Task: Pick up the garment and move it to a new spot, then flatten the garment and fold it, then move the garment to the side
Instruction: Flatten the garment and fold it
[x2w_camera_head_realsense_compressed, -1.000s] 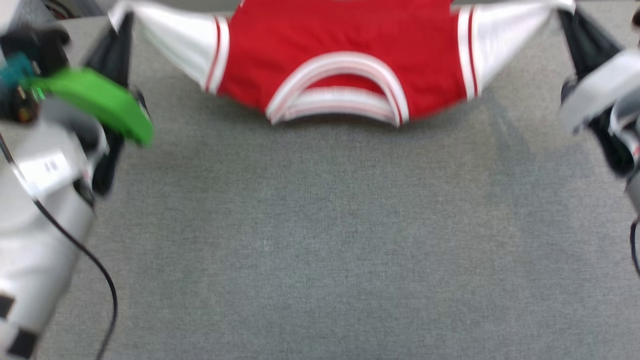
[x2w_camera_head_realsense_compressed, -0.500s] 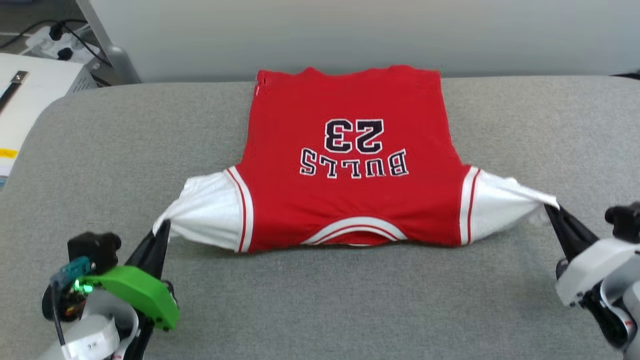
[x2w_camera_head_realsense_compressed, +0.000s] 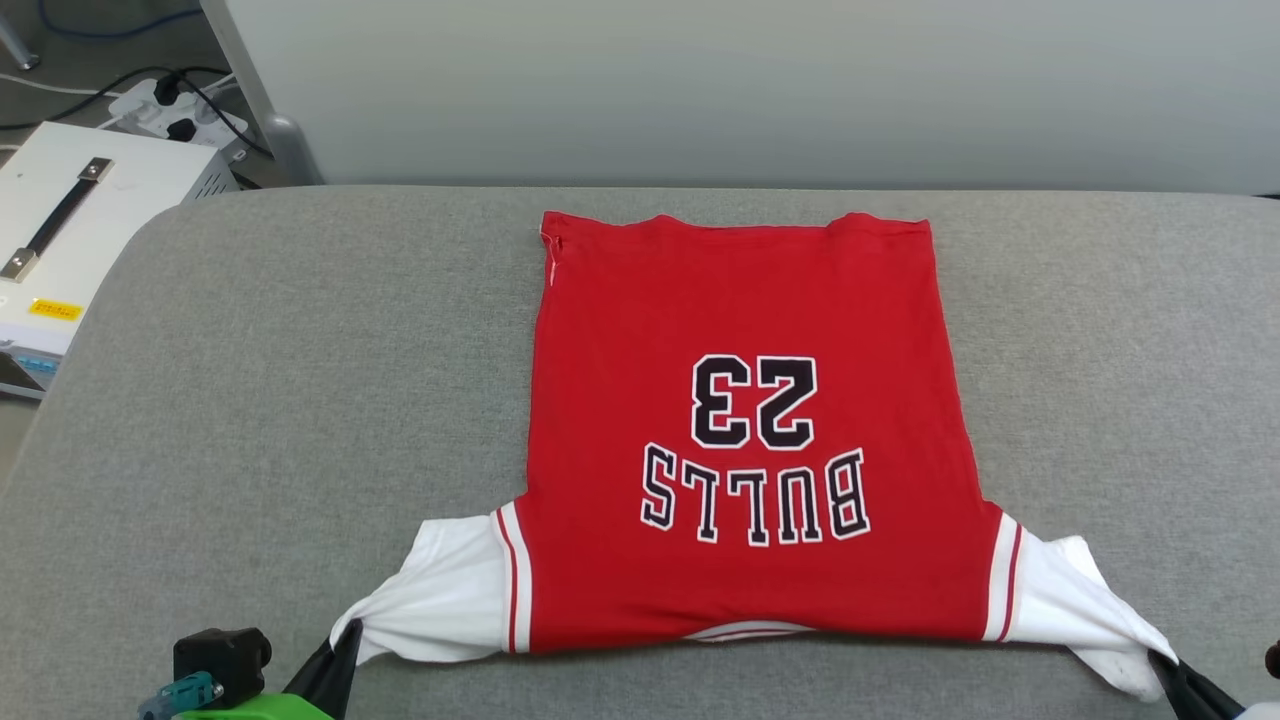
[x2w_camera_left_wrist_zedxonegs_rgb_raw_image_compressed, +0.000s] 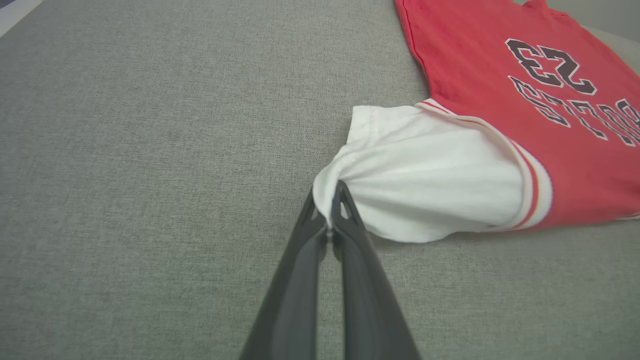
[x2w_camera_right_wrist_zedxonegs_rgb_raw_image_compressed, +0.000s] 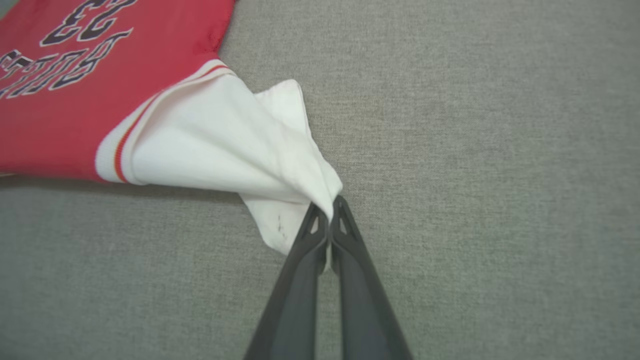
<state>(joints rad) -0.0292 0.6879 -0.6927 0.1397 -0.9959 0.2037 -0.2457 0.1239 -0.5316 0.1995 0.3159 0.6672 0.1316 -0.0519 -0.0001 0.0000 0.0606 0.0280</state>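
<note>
Bright, even light, soft shadows beneath the garment (x2w_camera_head_realsense_compressed: 740, 450), sharp head view, wrist views blurring edgeward.

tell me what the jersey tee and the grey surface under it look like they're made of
The jersey T-shirt looks like a soft knit fabric, perhaps cotton or a blend, with a matte finish; it gathers into soft folds where its sleeves are pinched. The grey surface looks like matte woven or felt-like upholstery cloth with a fine heathered grain; its rounded corner suggests padding underneath.
</note>
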